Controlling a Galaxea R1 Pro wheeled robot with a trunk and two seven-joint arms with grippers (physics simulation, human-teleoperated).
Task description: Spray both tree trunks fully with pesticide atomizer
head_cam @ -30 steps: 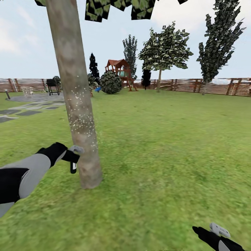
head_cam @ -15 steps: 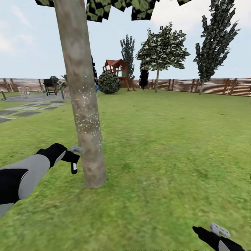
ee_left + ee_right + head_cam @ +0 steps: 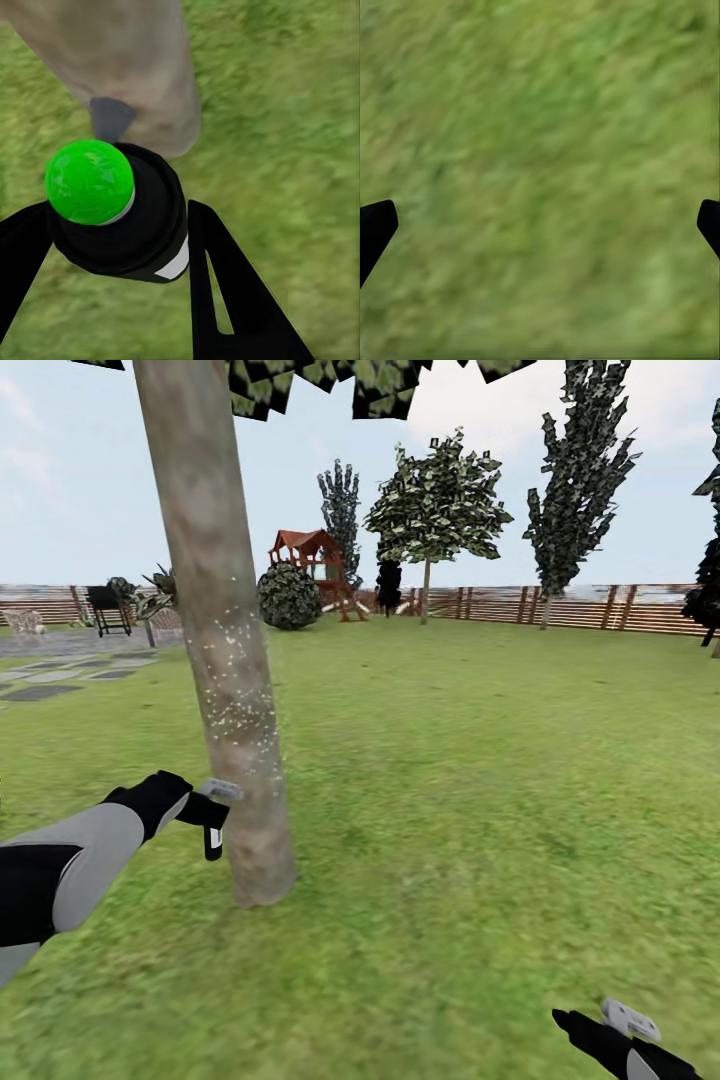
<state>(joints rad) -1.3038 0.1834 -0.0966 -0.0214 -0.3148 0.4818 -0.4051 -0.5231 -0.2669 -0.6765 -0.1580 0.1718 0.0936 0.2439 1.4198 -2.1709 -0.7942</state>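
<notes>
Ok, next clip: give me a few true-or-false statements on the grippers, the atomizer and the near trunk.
1. The left gripper holds the atomizer. True.
2. The right gripper holds a second bottle. False: its fingers are spread wide with only grass between them.
3. White spray specks dot the near trunk. True.
4. The atomizer lies on the grass beside the trunk. False: it is held up off the ground, close to the trunk's lower part.
5. The atomizer's top is red. False: the left wrist view shows a green round top.
</notes>
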